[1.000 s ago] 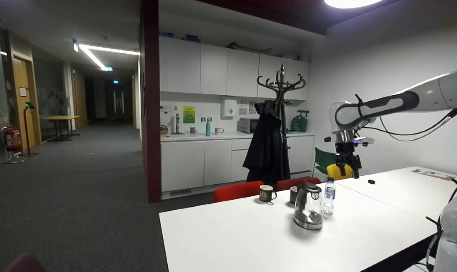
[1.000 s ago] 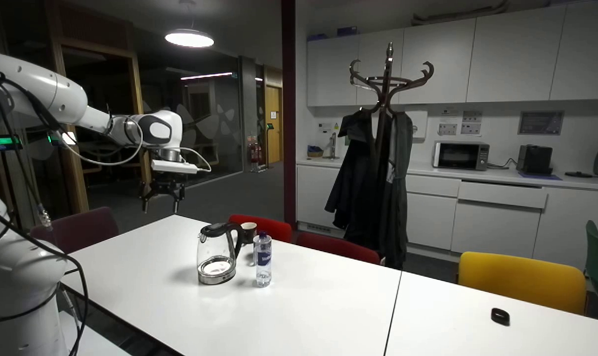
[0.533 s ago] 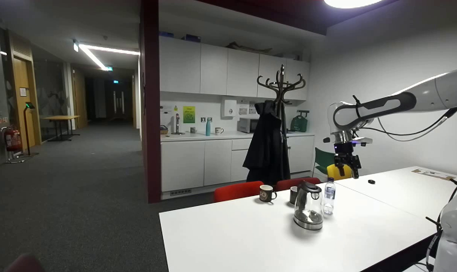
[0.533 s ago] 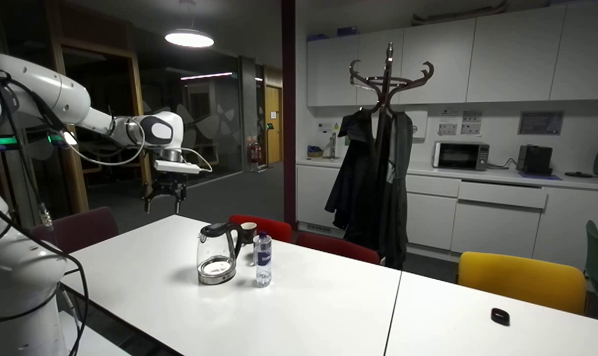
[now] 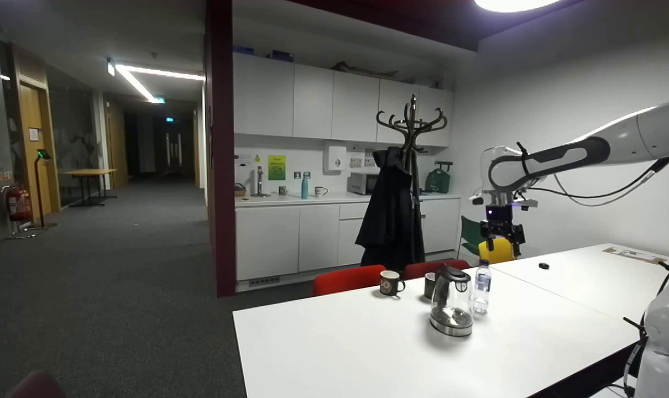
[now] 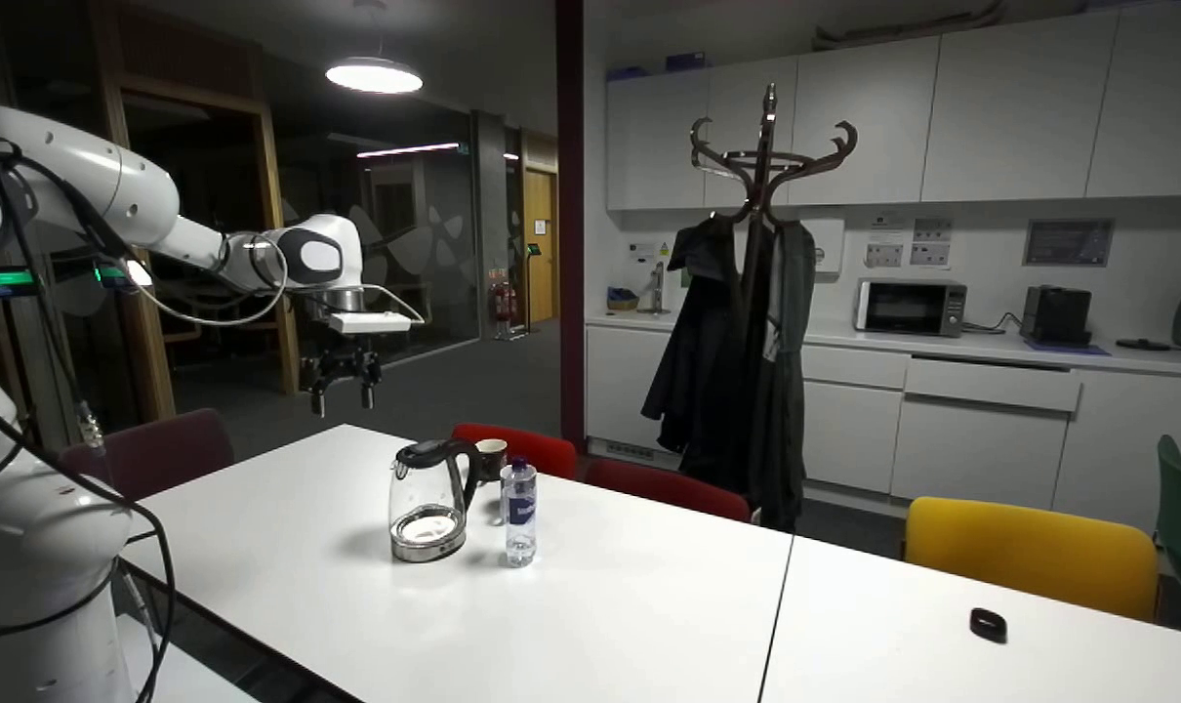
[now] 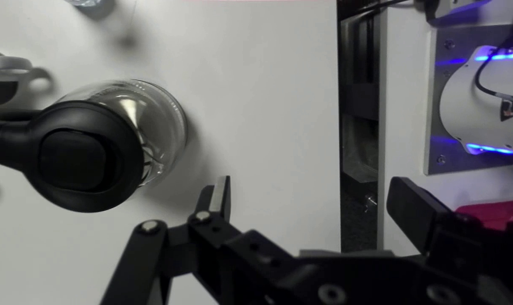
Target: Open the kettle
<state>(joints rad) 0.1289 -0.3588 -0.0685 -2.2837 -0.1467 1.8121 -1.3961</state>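
The kettle has a clear glass body, a silver base ring and a black lid and handle. It stands upright on the white table in both exterior views (image 5: 453, 304) (image 6: 427, 508). In the wrist view the kettle's black lid (image 7: 72, 160) is seen from above at the left, down on the rim, with the handle pointing left. My gripper (image 7: 310, 180) is open and empty, its jaws wide apart. In the wrist view the kettle is up and left of the left fingertip, apart from it. In both exterior views the gripper (image 5: 503, 249) (image 6: 343, 400) hangs above the kettle's height.
A clear water bottle (image 6: 519, 517) stands close beside the kettle. Dark mugs (image 5: 390, 283) (image 5: 429, 286) stand behind it near the chairs. A small black object (image 6: 988, 625) lies farther along the table. In the wrist view a gap separates the table from the robot's base (image 7: 485, 101).
My gripper has moved a little right in one exterior view, a little left in another, and its wrist has turned slightly. The kettle, bottle and mugs have not moved.
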